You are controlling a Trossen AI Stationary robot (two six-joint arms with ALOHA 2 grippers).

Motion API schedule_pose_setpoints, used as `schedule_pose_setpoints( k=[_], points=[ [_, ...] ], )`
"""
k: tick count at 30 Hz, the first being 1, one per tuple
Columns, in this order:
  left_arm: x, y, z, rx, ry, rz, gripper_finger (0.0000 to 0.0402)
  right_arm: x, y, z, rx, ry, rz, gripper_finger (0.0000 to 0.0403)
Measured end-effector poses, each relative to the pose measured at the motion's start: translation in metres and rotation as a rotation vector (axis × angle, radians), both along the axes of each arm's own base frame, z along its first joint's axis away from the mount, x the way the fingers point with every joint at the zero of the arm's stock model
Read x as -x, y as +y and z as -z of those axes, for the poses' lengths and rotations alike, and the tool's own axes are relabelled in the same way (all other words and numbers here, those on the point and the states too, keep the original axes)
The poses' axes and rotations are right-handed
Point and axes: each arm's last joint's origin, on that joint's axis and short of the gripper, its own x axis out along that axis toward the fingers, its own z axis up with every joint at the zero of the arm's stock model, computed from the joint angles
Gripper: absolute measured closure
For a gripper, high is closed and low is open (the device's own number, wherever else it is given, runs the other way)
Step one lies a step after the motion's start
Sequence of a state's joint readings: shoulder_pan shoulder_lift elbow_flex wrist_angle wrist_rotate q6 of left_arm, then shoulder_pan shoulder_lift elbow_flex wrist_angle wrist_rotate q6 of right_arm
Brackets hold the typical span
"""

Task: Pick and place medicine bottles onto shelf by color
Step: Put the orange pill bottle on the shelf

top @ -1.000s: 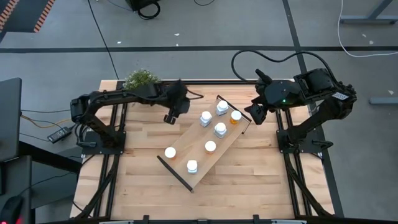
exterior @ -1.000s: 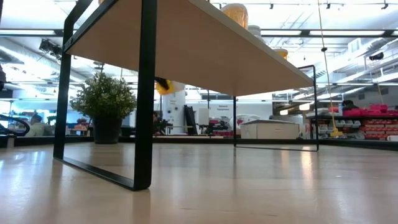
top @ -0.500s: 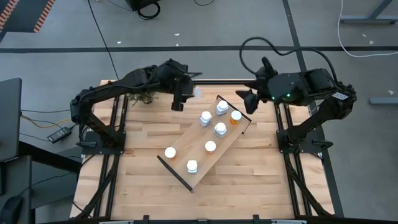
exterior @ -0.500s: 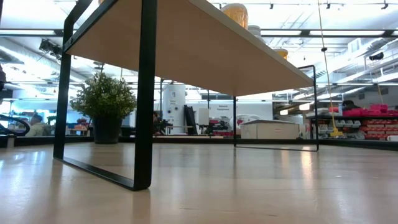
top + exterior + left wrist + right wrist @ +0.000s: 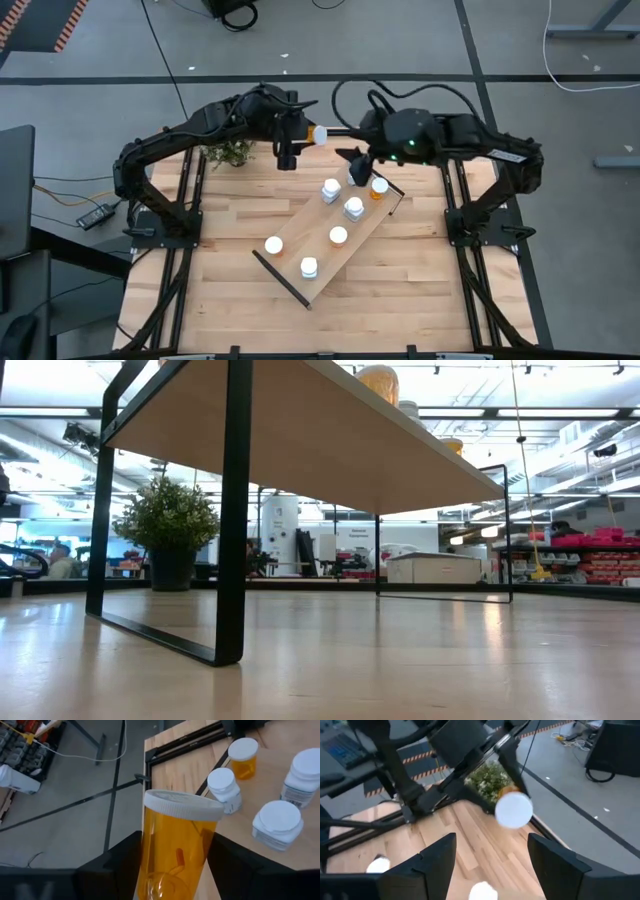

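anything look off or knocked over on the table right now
Nothing is spilled or tipped. The shelf lies diagonally across the table, and the bottles on it stand upright. The left gripper holds an orange bottle out sideways above the table's far edge, facing the open right gripper.

Your two arms [image 5: 190,135]: matte black, tubular links, rounded joint housings. Black cables [image 5: 400,90] loop off right arm's upper link. Small green indicator light [image 5: 408,143] on right arm housing. Fingers [image 5: 120,865]: black, flat-faced, angular.
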State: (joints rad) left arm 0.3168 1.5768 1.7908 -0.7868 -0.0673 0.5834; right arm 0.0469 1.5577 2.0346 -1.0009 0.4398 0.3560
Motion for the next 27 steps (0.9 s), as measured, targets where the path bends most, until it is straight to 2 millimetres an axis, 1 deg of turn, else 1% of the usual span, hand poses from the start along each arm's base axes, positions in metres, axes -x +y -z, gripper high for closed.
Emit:
schedule_pose_setpoints(
  k=[4,10,14,18,23,27],
  points=[
    [0.0,0.0,0.0,0.029,-0.007,-0.019,0.0191,-0.004,-0.014,0.0,-0.018,-0.024,0.028,0.0135],
    [-0.001,0.0,-0.001,0.04,-0.028,-0.029,0.0186,-0.012,-0.037,0.007,-0.078,-0.02,0.095,0.0077],
    [-0.001,0.0,-0.001,0.04,-0.03,-0.03,0.0191,-0.022,-0.046,0.013,-0.107,-0.024,0.107,0.0047],
    [-0.001,0.0,-0.001,0.039,-0.037,-0.03,0.0194,-0.028,-0.051,0.017,-0.123,-0.021,0.127,0.0039],
    [-0.002,0.0,-0.003,0.054,-0.061,-0.043,0.0188,-0.037,-0.056,0.024,-0.123,-0.006,0.14,0.0038],
    [-0.002,0.0,-0.003,0.055,-0.06,-0.043,0.0192,-0.042,-0.06,0.026,-0.12,-0.013,0.148,0.0038]
  ],
)
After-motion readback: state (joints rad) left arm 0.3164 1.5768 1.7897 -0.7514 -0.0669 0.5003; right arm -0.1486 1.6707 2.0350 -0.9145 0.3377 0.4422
